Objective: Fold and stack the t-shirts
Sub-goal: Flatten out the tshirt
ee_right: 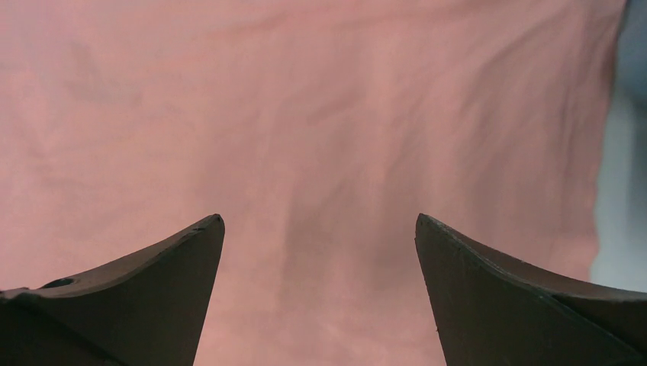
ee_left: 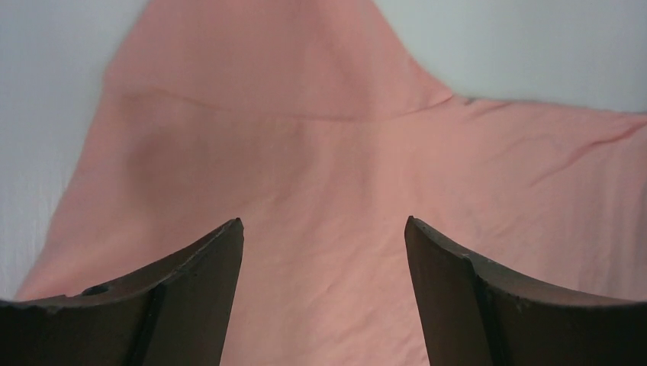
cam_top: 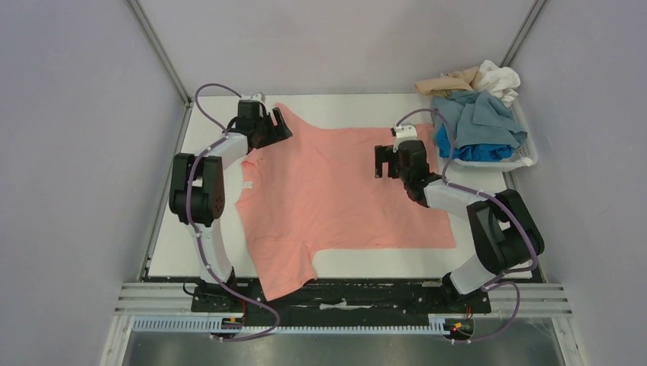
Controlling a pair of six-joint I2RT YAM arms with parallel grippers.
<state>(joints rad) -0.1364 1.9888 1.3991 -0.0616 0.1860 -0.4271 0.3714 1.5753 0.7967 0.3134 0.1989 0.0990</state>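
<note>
A white table [cam_top: 177,245] was seen from above, with a salmon-pink t-shirt [cam_top: 336,191] spread flat across most of it, one sleeve hanging over the near edge and a small white neck label [cam_top: 248,184] at its left side. At the far left, the left gripper [cam_top: 275,126] hovered over the shirt's far sleeve, jaws spread wide with nothing between them; its wrist view showed only pink cloth under the parted fingers [ee_left: 206,259]. Toward the right, the right gripper [cam_top: 379,162] hung above the shirt's body, jaws also fully apart and gripping nothing. Neither gripper's tips touched the cloth. At the far right, a white basket [cam_top: 526,158] held crumpled grey-blue [cam_top: 481,118], bright blue [cam_top: 473,151], beige [cam_top: 446,82] and white [cam_top: 500,78] shirts.
</note>
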